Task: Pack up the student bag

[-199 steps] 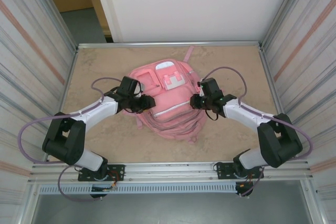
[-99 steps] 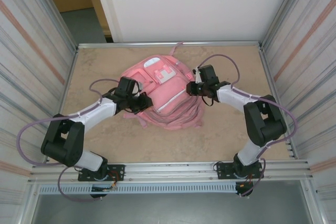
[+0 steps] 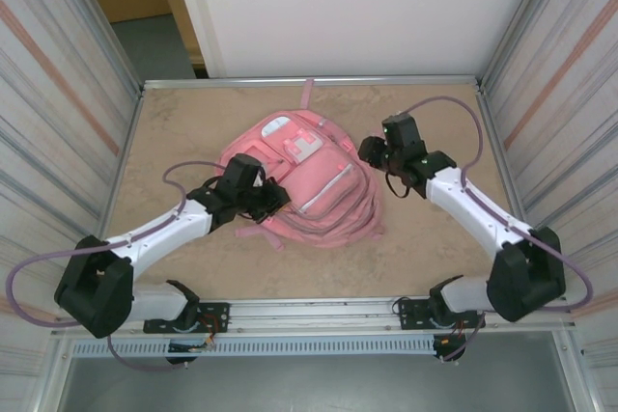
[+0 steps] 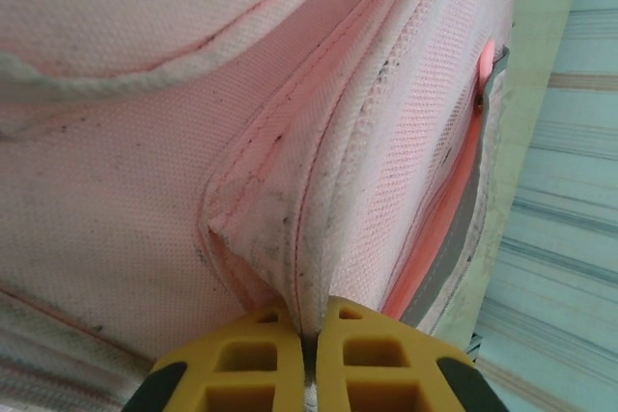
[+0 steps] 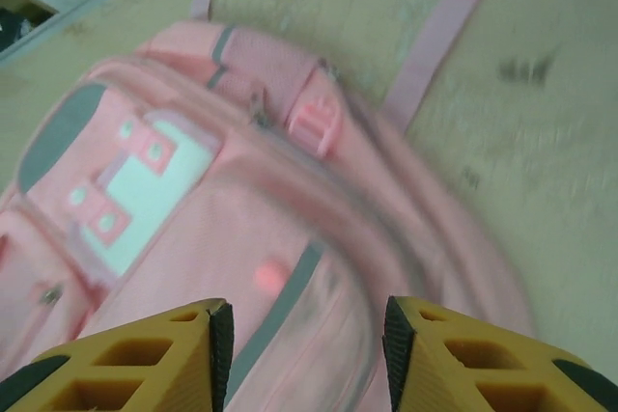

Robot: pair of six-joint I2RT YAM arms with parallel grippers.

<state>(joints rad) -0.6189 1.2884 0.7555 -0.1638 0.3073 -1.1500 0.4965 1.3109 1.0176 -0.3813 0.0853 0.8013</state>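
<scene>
- Yellow-fingered, my left gripper is pinched tight on a raised seam fold of the student bag; the pink weave rises straight out from between my 2 pads, with no gap left.
- From above, my left gripper meets the student bag at about 8 o'clock on its outline, with my left arm stretched in from the near left corner of the table.
- The bag lies flat on its back around the middle of the tan table, pockets up, its top end tilted toward 11 o'clock.
- My right gripper stands parted, with a clear gap between its 2 yellow fingers and nothing held; the student bag lies below it, blurred.
- From above, my right gripper sits just beside the bag at about 2 o'clock; I cannot tell whether it touches the fabric.
- The white patch faces up on the bag's upper pocket; my right wrist camera shows that white patch toward 9 o'clock, and a pink buckle near 12 o'clock.
- A pink strap trails off the bag's top toward 12 o'clock, reaching close to the table's far edge.
- Beyond that edge stands a plain white wall.
</scene>
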